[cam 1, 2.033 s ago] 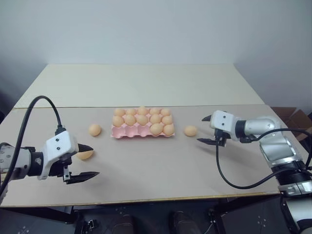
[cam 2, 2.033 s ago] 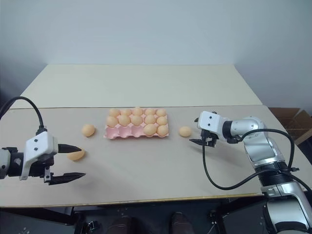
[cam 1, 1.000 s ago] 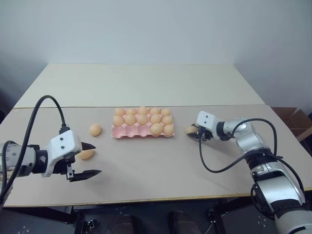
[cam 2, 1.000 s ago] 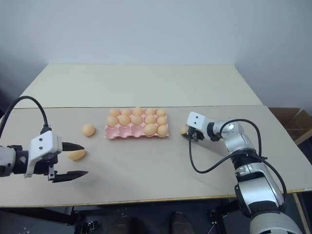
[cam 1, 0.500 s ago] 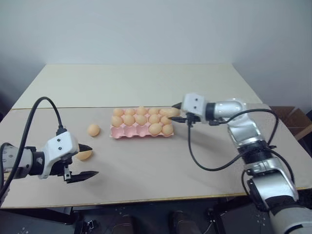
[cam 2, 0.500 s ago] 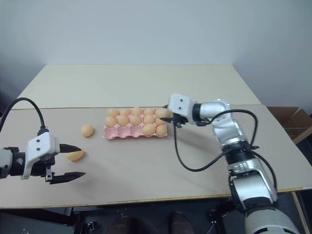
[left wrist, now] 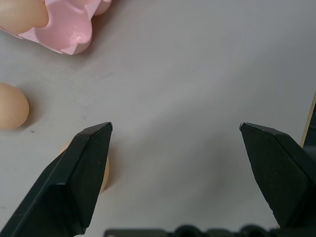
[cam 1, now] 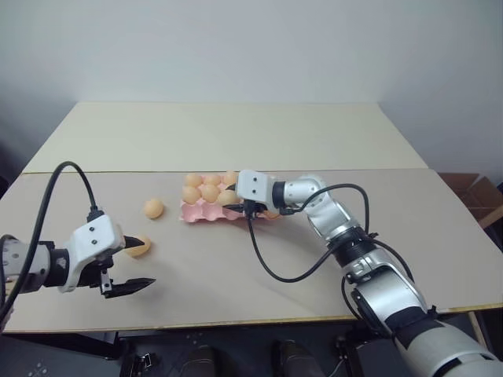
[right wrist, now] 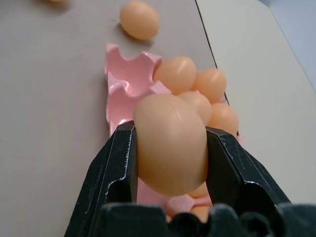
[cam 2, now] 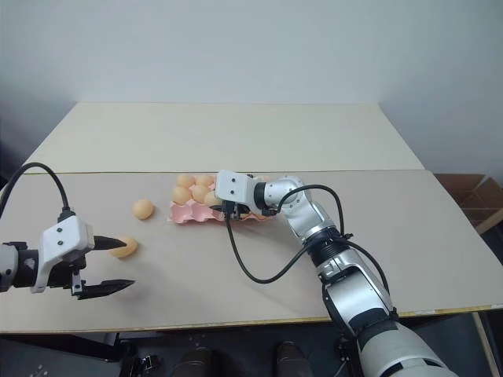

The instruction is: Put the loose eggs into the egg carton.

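Right gripper [right wrist: 170,148] jaws are clamped on an egg [right wrist: 171,143], with the pink egg carton [right wrist: 123,86] just beneath and ahead. Left gripper [left wrist: 175,131] jaws gape wide over bare bench [left wrist: 197,74], one loose egg [left wrist: 102,168] tucked against one finger.

The right gripper [right wrist: 170,148], which closed on the loose egg [right wrist: 170,143] lying right of the egg carton [cam 1: 206,212], now holds it lifted over the carton's near row, having swung left across the table [cam 1: 259,275]; that spot is bare
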Controlling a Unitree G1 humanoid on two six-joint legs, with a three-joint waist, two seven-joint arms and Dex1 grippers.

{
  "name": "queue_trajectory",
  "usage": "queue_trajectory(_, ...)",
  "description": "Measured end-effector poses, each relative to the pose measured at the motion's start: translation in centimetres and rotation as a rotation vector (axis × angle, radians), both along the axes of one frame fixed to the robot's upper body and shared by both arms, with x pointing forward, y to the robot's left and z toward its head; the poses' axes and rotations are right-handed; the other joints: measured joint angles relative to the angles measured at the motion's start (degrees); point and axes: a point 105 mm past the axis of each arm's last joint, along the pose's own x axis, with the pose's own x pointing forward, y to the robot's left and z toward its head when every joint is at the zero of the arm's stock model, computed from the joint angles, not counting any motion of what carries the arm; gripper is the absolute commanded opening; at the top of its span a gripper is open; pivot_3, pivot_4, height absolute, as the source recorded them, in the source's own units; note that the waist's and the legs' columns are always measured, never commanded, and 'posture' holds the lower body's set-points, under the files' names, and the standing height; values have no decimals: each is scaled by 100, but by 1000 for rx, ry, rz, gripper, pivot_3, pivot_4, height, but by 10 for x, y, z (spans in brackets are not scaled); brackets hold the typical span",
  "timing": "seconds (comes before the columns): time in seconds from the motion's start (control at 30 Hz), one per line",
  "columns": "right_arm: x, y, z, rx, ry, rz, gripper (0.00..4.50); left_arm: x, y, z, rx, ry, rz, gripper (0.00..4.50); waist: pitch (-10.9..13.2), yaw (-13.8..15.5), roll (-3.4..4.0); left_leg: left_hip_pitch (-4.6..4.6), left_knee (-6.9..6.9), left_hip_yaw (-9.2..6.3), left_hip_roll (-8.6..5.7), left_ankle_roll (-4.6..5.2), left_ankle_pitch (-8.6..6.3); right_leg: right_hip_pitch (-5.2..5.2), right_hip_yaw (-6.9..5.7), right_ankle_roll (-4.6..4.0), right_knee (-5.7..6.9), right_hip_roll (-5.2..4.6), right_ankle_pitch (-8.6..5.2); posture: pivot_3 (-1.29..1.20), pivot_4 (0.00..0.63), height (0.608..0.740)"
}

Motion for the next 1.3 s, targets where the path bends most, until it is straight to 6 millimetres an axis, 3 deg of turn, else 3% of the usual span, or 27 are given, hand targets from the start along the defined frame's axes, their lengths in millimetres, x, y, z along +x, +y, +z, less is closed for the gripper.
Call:
queue_trajectory(0.2, 5, -1, -4, -10, -6, -19, 4393, -2, 2, -2, -3, 9, 29, 4500, 0, -22, 0, 0, -1, -1, 3, 0, 0, 0, 0, 4, 0, 3, 2, 0, 150, 740)
queue_trajectory(0.23, 5, 0, -4, -9, -9, -16, 4484, -3, 3, -3, -2, 12, 33, 4500, 0, -25, 0, 1, -1, -1, 3, 0, 0, 0, 1, 4, -1, 3, 2, 0, 150, 740)
queue_trajectory(0.43, 2, 0, 0, -10, -32, 4, 4484, -4, 5, -3, 2, 14, 43, 4500, 0, -27, 1, 1, -1, -2, 3, 0, 0, 0, -1, 1, 0, 3, 0, 0, 150, 740)
queue_trajectory(0.57, -15, -8, 9, 7, -56, 50, 4484, -5, 8, -2, 9, 8, 56, 4500, 0, 0, 1, -2, -3, -2, 2, -1, -1, 0, -1, 4, -5, 0, 1, 0, 150, 740)
queue_trajectory(0.73, -45, -41, 22, 49, -13, 50, 4484, -6, 14, 4, -102, -47, 120, 4500, 0, 42, 0, -6, -3, -2, 1, -1, -1, 1, -6, 5, -11, -4, 0, 0, 150, 740)
queue_trajectory(0.9, -80, -86, 21, 12, 101, 8, 4484, -10, 40, 7, -153, -76, 284, 4500, 0, 40, -1, 10, -3, 0, 1, -3, -2, 5, -6, -19, -8, -6, -18, 0, 150, 740)
queue_trajectory(1.03, -102, -115, 9, -41, 197, -42, 4484, -10, 63, 5, -197, -122, 447, 4500, -1, 34, -2, 25, -3, 1, 3, -7, -5, 13, -4, -21, -8, -7, -20, 0, 150, 740)
queue_trajectory(1.3, -118, -127, 10, -60, 231, -78, 4484, -17, 71, -4, -194, -91, 492, 4500, -2, 42, -5, 23, -4, 5, 2, -46, -28, 9, -2, -23, -13, -11, -21, 0, 150, 740)
